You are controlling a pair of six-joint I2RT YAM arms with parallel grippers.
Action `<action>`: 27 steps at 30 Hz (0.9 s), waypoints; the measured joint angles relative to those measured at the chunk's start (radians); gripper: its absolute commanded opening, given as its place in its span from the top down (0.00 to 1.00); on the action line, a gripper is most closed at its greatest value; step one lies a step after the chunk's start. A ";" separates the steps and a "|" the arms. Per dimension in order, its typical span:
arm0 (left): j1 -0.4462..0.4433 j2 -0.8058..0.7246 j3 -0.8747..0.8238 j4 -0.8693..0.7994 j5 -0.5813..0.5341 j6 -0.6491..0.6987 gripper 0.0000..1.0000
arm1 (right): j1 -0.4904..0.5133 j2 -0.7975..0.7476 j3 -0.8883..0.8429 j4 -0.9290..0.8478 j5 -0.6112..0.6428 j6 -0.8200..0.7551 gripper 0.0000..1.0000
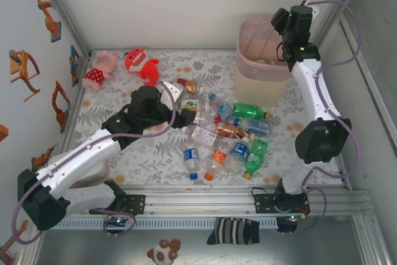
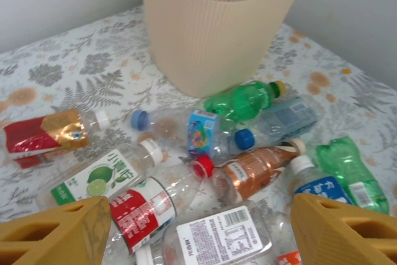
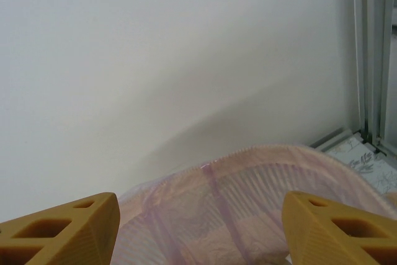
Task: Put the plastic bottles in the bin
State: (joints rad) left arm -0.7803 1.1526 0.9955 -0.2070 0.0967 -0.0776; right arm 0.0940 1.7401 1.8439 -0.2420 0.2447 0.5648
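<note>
Several plastic bottles [image 1: 223, 131] lie in a heap in the middle of the table, in front of the bin [image 1: 248, 48]. My left gripper [image 1: 186, 116] hovers open just left of the heap. In the left wrist view the left gripper [image 2: 198, 234] has a white-labelled bottle [image 2: 223, 237] and a red-labelled bottle [image 2: 139, 206] below its gap, untouched. A green bottle [image 2: 245, 98] lies against the cream bin [image 2: 217, 35]. My right gripper [image 1: 282, 48] hangs over the bin's right rim. The right gripper [image 3: 201, 231] is open, with nothing between its fingers above the pink rim [image 3: 267, 153].
A pink plush toy [image 1: 99, 69] and a red one [image 1: 139, 63] lie at the back left. Walls close the table at the left, back and right. A striped cloth [image 1: 232, 231] hangs at the front rail.
</note>
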 measured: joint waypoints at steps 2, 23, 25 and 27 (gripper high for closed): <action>0.005 0.031 0.021 -0.014 -0.031 -0.018 0.26 | 0.000 -0.043 -0.023 -0.003 -0.009 -0.014 0.32; 0.222 0.504 0.407 -0.255 -0.164 -0.457 0.27 | 0.000 -0.421 -0.294 -0.068 -0.018 -0.118 0.31; 0.239 0.557 0.466 -0.282 -0.188 -0.562 0.27 | 0.000 -0.441 -0.312 -0.069 -0.011 -0.125 0.31; 0.252 0.601 0.511 -0.293 -0.202 -0.655 0.27 | 0.000 -0.453 -0.324 -0.069 -0.007 -0.133 0.31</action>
State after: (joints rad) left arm -0.5282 1.7538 1.5063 -0.5003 -0.1051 -0.7326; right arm 0.0940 1.2873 1.5196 -0.3115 0.2379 0.4316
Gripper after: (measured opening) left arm 0.734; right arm 0.694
